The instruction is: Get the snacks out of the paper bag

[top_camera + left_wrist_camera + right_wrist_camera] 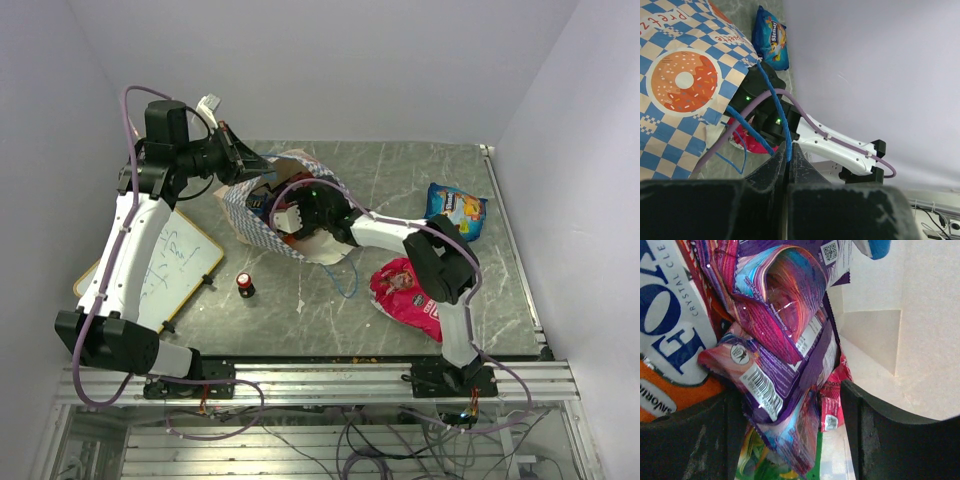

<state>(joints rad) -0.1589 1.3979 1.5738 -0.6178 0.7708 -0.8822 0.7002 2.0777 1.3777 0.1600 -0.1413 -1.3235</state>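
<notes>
Purple snack (790, 340) sits between right gripper's (790, 405) spread jaws; next, squeeze, pull toward four o'clock. Left gripper (788, 162) pinches bag's (685, 75) cord (774, 102).

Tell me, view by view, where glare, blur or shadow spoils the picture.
Top external: shadow darkens the inside of the paper bag. Left wrist: the bag print is crisp, but the left gripper is dark and blurred up close. Right wrist: glare spots on the purple snack packet; the right gripper is black and unfocused.
</notes>
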